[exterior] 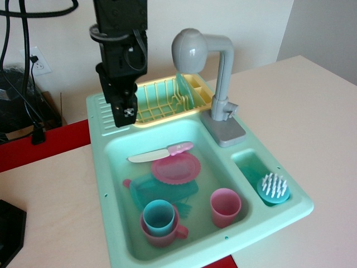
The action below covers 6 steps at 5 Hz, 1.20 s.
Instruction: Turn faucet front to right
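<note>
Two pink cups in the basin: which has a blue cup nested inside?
The front-left pink cup, the one with a handle, holds the blue cup. The other pink cup, to its right, is empty.
</note>
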Each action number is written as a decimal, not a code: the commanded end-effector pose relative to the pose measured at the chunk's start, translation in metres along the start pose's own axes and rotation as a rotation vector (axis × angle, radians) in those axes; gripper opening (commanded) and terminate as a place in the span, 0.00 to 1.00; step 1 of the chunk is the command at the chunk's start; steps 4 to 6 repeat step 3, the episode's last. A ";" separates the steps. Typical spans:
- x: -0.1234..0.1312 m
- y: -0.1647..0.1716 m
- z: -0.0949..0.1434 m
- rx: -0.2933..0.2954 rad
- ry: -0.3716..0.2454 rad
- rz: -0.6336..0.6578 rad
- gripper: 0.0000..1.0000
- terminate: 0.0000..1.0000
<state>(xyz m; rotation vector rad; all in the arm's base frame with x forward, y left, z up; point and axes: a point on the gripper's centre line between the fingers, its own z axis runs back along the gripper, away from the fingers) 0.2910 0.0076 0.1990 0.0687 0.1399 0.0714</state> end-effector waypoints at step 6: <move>-0.075 0.010 0.022 -0.048 -0.084 -0.013 1.00 1.00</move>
